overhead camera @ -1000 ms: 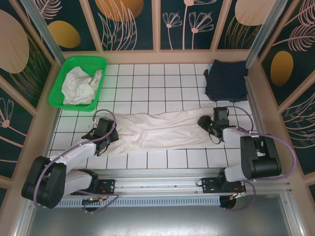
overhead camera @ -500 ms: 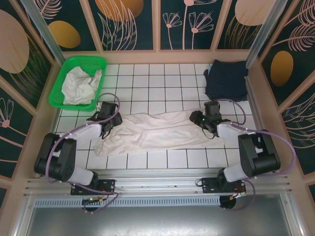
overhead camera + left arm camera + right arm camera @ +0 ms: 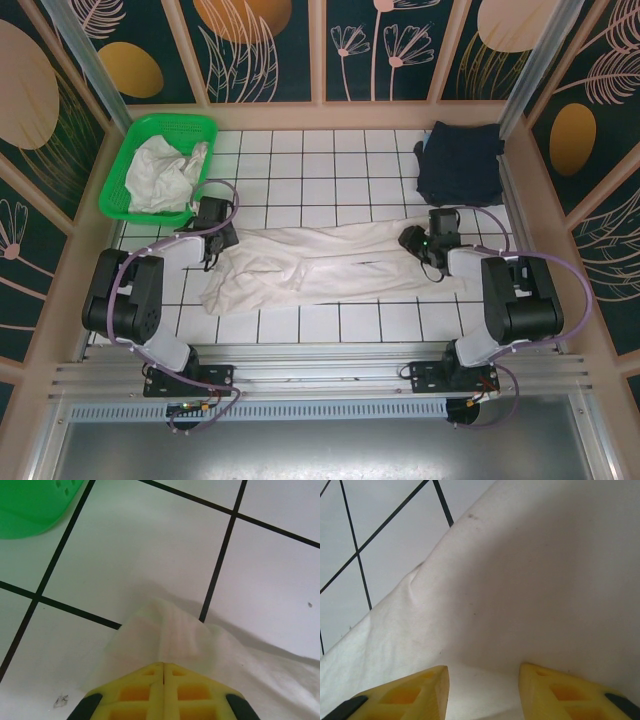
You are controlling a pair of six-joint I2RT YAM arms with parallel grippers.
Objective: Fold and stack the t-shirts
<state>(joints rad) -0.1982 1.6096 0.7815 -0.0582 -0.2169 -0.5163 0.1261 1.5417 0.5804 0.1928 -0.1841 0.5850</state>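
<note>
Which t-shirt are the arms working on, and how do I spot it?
On the tiled table, between the green basket far left and the navy t-shirt far right, an off-white t-shirt lies stretched across the middle. Unlike the crumpled white cloth in the basket, it lies spread on the tiles, the left gripper and right gripper at its ends.

The counter (image 3: 330,160) is white tile ruled in black, with an off-white t-shirt (image 3: 330,265) across mid-frame, a dark navy t-shirt (image 3: 460,160) upper right and a green mesh basket (image 3: 145,214) upper left holding cloth (image 3: 165,170) that looks white. The left end effector (image 3: 163,667) and right end effector (image 3: 482,677) have yellow fingers edged in black.
</note>
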